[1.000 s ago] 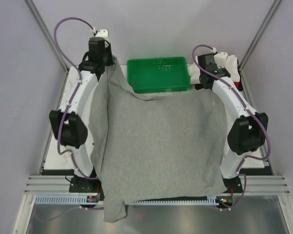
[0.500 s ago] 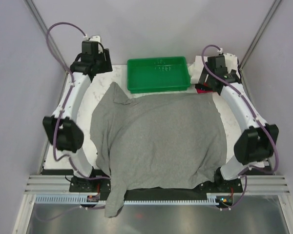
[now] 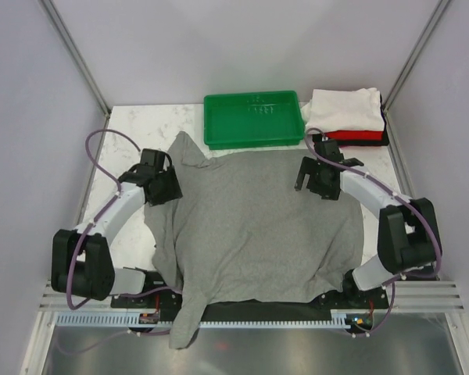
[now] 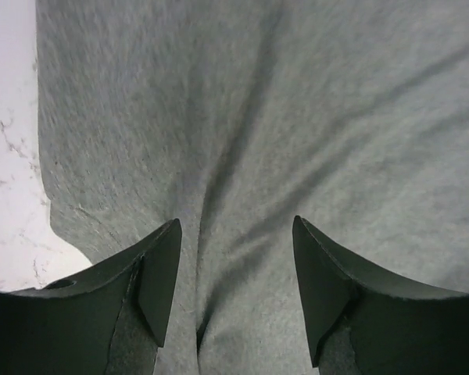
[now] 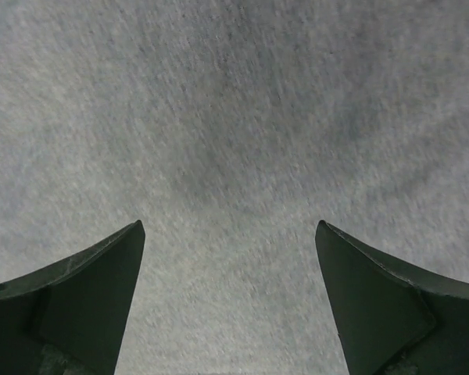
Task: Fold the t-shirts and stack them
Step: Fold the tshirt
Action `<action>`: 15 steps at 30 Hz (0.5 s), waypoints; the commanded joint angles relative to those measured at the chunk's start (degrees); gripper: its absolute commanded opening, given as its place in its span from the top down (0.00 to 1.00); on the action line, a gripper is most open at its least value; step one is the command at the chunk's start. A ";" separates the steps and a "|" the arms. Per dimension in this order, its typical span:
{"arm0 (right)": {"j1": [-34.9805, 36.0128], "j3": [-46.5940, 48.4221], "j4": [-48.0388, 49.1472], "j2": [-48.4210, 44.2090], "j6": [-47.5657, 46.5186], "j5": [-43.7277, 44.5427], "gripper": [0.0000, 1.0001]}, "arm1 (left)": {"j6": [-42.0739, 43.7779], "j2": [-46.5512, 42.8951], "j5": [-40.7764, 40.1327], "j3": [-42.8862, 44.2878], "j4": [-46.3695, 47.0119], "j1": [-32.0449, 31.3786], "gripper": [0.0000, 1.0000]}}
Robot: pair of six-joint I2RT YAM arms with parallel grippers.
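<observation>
- The gripper (image 4: 236,222) hangs over a grey shirt (image 4: 297,101), looking down on it.
- Its two dark fingers (image 4: 160,273) rise from the bottom edge, spread apart, with nothing pinched between them.
- Only cloth shows in the gap between the tips; whether they touch it cannot be told.
- The shirt fills nearly all the view ahead of the gripper and to its right.
- A soft crease runs from far ahead down into the gap between the fingers; fainter folds slant in from the right.
- Left of the gripper, the shirt's edge runs down and curves in toward the left finger.
- Beyond that edge lies a strip of white marbled table (image 4: 12,156).
</observation>
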 commanded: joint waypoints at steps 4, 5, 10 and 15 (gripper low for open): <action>-2.85 7.37 6.10 14.73 -0.90 -3.00 0.02 | -5.11 12.49 -1.37 3.08 5.32 1.47 0.34; -4.43 8.17 6.02 16.60 -1.07 -3.00 0.02 | -4.85 14.69 -1.46 4.15 5.33 1.91 0.34; -8.66 13.70 6.54 27.49 -0.90 -4.14 0.02 | -4.06 30.07 -0.58 14.41 5.33 5.41 0.35; -10.77 19.33 6.89 33.66 0.24 -6.08 0.02 | -2.92 41.50 -1.10 26.37 2.96 7.45 0.37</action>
